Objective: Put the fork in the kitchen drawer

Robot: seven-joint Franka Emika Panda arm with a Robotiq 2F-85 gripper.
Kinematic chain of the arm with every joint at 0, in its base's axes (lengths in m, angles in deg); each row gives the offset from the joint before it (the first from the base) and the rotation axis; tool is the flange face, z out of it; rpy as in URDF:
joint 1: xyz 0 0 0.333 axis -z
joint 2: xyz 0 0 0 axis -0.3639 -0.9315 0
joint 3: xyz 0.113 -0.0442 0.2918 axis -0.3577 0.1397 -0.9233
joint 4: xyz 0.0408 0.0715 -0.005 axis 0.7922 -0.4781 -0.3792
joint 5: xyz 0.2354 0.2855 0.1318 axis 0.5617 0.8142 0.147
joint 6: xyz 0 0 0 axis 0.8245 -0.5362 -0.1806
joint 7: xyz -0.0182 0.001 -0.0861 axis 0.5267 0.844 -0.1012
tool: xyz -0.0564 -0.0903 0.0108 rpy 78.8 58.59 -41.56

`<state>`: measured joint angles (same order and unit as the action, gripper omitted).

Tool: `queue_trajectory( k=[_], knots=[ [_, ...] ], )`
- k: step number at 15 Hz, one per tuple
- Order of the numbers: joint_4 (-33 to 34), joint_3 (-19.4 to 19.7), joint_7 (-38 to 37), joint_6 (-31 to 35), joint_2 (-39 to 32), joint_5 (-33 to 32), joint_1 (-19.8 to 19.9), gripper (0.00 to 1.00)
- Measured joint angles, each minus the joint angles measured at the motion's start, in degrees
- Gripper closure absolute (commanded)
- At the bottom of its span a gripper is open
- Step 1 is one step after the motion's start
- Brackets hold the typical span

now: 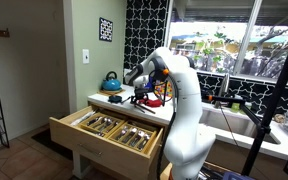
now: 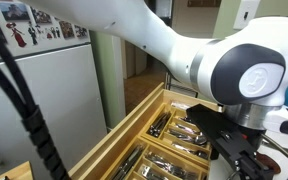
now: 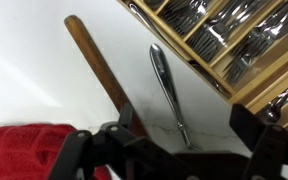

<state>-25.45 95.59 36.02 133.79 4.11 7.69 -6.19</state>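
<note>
The fork (image 3: 166, 83) is a slim metal utensil lying on the white counter, its lower end reaching between my gripper's fingers. My gripper (image 3: 184, 135) is open just above it, with dark fingers on either side and nothing held. The kitchen drawer (image 3: 256, 84) is pulled open at the upper right, its wooden compartments full of cutlery. In both exterior views the drawer (image 1: 99, 146) (image 2: 124, 135) stands open below the counter. My gripper (image 1: 139, 96) hovers low over the counter behind the drawer.
A wooden handle (image 3: 96, 72) lies on the counter beside the fork. A red cloth (image 3: 24, 150) is at the lower left. A teal kettle (image 1: 111, 81) stands at the back of the counter, and a sink (image 1: 229, 122) lies further along.
</note>
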Motion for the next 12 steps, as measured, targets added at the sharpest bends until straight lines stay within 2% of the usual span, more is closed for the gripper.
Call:
queue_trajectory(
  k=[2, 3, 5, 6, 9, 10, 11, 12],
  knots=[
    [0.5, 0.0, 0.8, 0.5, -0.5, 1.6, 0.3, 0.26],
    [0.7, -0.1, 1.2, 0.7, -0.8, 2.4, 0.5, 0.25],
    [0.9, -0.1, 1.9, 0.9, -1.2, 3.7, 0.8, 0.36],
    [1.1, -0.1, 2.2, 0.9, -1.4, 4.1, 0.9, 0.55],
    [1.7, -0.1, 2.7, 0.9, -2.1, 5.3, 1.2, 0.77],
    [1.9, -0.2, 2.8, 0.9, -2.4, 5.5, 1.3, 0.65],
    [2.1, -0.2, 2.8, 0.9, -2.6, 5.7, 1.3, 0.4],
    [2.2, -0.2, 2.9, 0.9, -2.8, 5.8, 1.4, 0.41]
  ],
)
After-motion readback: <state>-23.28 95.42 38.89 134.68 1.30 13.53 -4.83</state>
